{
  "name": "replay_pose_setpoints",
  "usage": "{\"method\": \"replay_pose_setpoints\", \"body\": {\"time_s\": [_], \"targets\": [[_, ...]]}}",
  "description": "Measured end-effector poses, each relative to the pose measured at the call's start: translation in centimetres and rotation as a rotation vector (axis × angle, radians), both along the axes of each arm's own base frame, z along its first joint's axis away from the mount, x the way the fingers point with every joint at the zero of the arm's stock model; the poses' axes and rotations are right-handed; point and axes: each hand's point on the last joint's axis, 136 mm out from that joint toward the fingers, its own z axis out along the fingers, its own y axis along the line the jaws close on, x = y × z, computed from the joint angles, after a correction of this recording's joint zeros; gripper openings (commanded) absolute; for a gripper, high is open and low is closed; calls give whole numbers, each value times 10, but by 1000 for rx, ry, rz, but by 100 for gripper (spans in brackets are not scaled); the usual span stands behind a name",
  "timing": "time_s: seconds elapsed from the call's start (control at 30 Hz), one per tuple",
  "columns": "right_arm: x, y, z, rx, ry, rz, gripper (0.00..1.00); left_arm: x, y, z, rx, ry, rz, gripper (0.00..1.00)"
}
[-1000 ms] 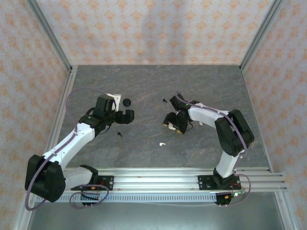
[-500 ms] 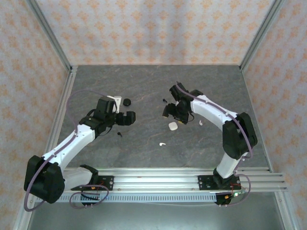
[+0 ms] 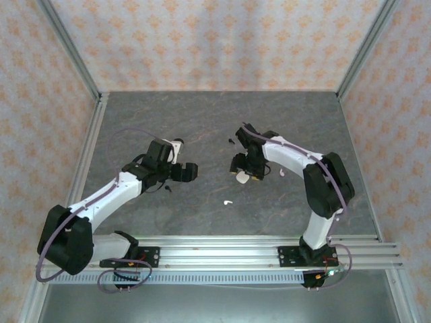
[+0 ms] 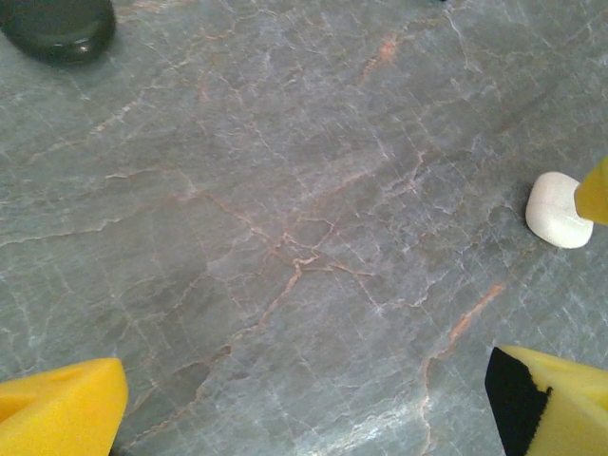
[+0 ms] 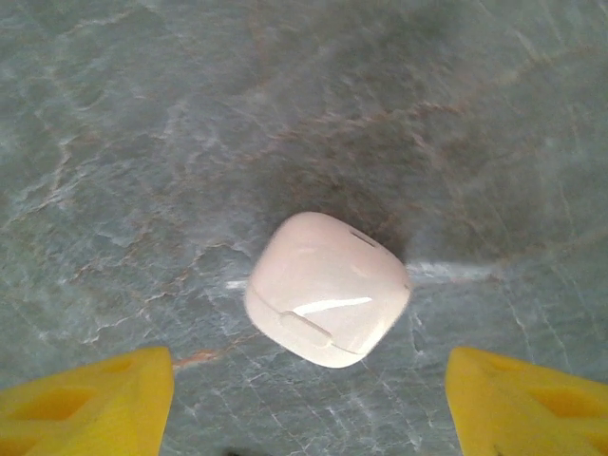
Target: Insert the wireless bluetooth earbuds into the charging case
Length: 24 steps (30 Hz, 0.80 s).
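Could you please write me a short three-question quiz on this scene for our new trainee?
1. True or false: the white charging case is closed.
2. The right pincer is: A) shut on the case; B) open, gripping nothing; C) holding an earbud.
3. What colour is the loose earbud nearest the rail?
Key: 1 true; 2 B; 3 white.

Lab test cell, patterned walls [image 3: 215, 40], aluminium rail [image 3: 269, 245]
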Motion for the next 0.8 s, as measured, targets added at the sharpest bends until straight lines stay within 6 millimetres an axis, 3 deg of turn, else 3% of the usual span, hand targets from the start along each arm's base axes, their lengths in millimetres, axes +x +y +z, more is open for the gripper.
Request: {"method": "replay_pose_setpoints", "body": {"time_s": [0.17,0.27,0.47,0.6,0.8], "targets": [[25,-2,26,-85,-69,161,69,-7,-13,-7,7,20,-42,97],[38,-6,31,-122,-83,210,57,-11,-19,-11,12,34,-59,97],[44,-30,4,-149,-1,231,39,-12,-24,-13,21,37,-73,97],[41,-41,-9,-159,38,238,36,-8,-27,-6,22,17,-72,96],[17,-46,-31,-147,117,255,34,-3,-26,0,27,1,-63,90]]}}
